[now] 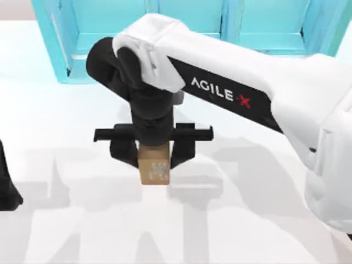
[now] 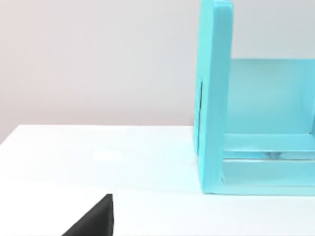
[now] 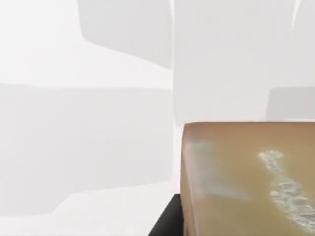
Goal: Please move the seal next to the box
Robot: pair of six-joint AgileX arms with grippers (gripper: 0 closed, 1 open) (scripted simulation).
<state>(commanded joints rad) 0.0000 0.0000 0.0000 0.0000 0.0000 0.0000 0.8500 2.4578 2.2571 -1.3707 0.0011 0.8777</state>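
**Right gripper closed on the seal: slip risk and clearance check**

**Top view.** The jaws of the right gripper (image 1: 154,151) stand narrow, one black finger (image 1: 122,149) on each side of the seal (image 1: 154,165), and appear to clamp it. The seal is a golden-brown block with its speckled mark facing the camera, positioned near the middle of the white table (image 1: 264,220). Only the upper part of the block sits between the fingers, so the hold looks shallow. Judged risk: a fast swing or a tilt of the wrist could let the block rotate or drop out of the grip. The turquoise shelf unit (image 1: 93,33) runs along the far edge, close behind the arm, and a rearward move could strike it. The table in front and to both sides is open room. The left arm (image 1: 6,187) is parked at the left edge, so a leftward carry must stop short of it.

**Left wrist view.** The shelf unit's side wall (image 2: 214,98) stands on the table, with bare surface beside it. The left gripper's jaw state cannot be told.

**Right wrist view.** The seal's marked face (image 3: 246,182) sits close to the camera, with bare table beyond. The box is not identifiable here, so the drop spot cannot be judged.
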